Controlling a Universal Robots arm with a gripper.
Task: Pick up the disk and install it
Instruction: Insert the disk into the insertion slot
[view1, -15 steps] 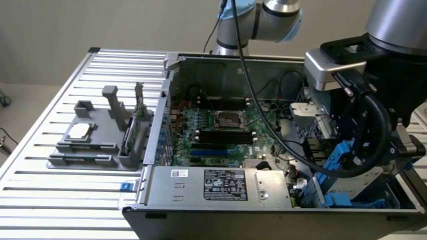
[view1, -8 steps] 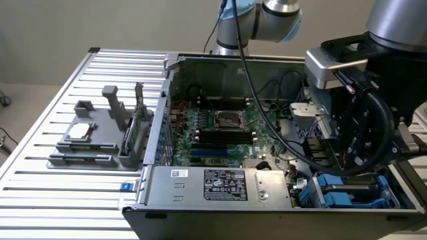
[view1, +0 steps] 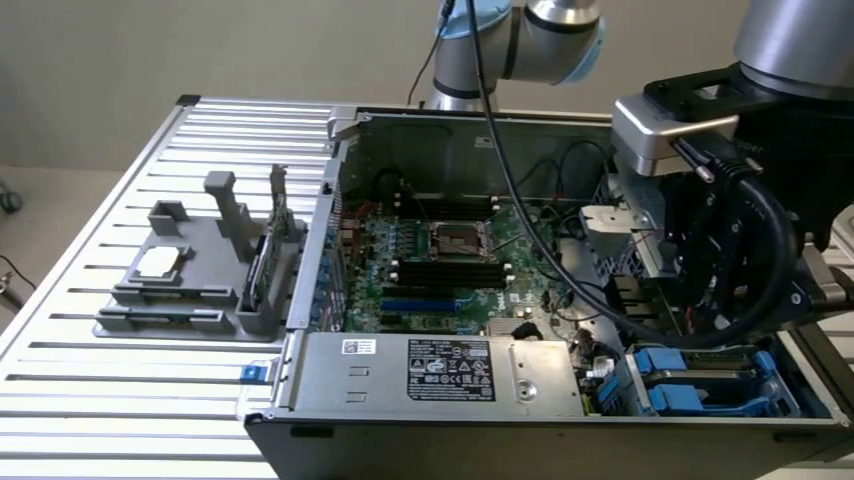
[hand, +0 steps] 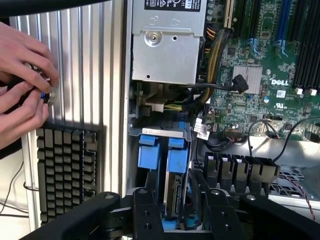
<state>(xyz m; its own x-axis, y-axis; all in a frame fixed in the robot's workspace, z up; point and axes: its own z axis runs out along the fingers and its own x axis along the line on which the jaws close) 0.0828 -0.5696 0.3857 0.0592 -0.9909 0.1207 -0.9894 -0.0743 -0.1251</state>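
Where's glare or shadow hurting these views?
Exterior view: even light, mild sheen on the slatted table; the dark arm blocks the computer case at the exterior view's right. Wrist view: bright wash on the power supply's bare metal; the gripper is a black mass before the disk.

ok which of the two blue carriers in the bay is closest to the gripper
The blue carrier on the motherboard side, holding the metal disk; it runs right up to the gripper. The other carrier, on the keyboard side, stops short.
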